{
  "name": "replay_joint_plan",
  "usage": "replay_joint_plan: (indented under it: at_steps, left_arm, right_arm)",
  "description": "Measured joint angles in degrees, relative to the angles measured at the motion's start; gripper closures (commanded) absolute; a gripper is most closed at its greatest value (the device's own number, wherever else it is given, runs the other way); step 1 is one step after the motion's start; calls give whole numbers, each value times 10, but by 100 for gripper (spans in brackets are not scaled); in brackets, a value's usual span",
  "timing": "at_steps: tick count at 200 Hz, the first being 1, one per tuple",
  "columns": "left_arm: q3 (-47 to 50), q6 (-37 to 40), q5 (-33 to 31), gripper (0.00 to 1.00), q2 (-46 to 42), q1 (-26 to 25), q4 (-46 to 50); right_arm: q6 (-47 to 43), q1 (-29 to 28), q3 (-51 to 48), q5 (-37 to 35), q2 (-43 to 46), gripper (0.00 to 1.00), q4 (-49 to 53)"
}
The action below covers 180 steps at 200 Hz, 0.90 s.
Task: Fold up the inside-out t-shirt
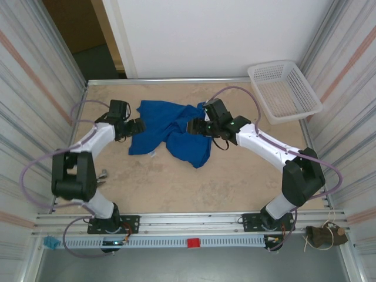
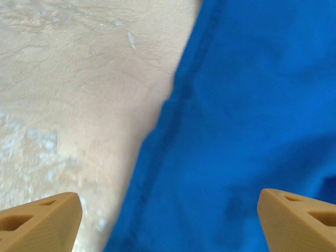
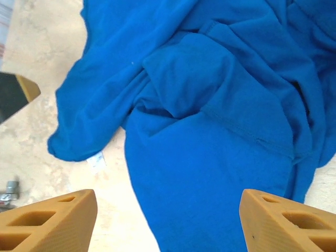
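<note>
Past the middle of the table (image 1: pixel 176 188), toward 12 o'clock, the royal-blue t-shirt (image 1: pixel 170 132) lies crumpled, seams showing, a white tag (image 1: pixel 154 154) at its 7 o'clock edge. The left gripper (image 1: pixel 138 126), jaws apart, is at its 9 o'clock; the right gripper (image 1: pixel 192 126), likewise apart, at 3 o'clock.

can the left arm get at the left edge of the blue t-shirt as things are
Probably yes: the left gripper hangs open right over the stitched hem of the blue t-shirt, with bare table beside it and nothing in between.
</note>
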State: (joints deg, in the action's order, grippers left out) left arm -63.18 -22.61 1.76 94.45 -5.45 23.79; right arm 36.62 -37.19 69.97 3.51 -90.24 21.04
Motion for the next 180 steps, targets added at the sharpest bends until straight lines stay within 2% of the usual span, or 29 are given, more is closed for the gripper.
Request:
replay_joint_plan:
  at_steps: [12,16,20,32,58,70,80,86,116,136,150,180]
  left_arm:
    - [-26,6,18,24,40,9,5]
    - [-34,10,24,26,50,9,6]
    - [-41,12,31,27,61,9,7]
    - [-52,14,50,35,83,8,6]
    - [-55,14,79,62,106,6,4]
    - [-55,16,90,79,112,6,3]
    - [-56,17,98,100,116,6,4]
    - [-56,16,103,100,119,6,3]
    - [-49,13,122,100,113,3,-5]
    - [-6,-4,135,100,60,-10,-17]
    - [29,-26,144,100,-5,-37,-22]
    - [52,-68,150,100,-120,-122,-43]
  right_arm:
    - [1,-1,-5,-14,0,20,2]
    - [1,-1,-6,-22,0,7,4]
    - [1,-1,-7,-28,0,0,7]
    - [0,-2,-8,-55,0,1,18]
    - [3,-6,-9,-116,4,1,39]
    - [2,-7,-12,-134,10,1,44]
    - [2,-7,-12,-140,15,1,47]
    - [2,-6,-12,-140,17,0,47]
    - [-4,1,-16,-106,24,12,35]
    - [-10,7,-22,-71,24,18,25]
    - [-11,13,-24,-47,24,20,17]
    - [-11,21,-24,-16,22,19,1]
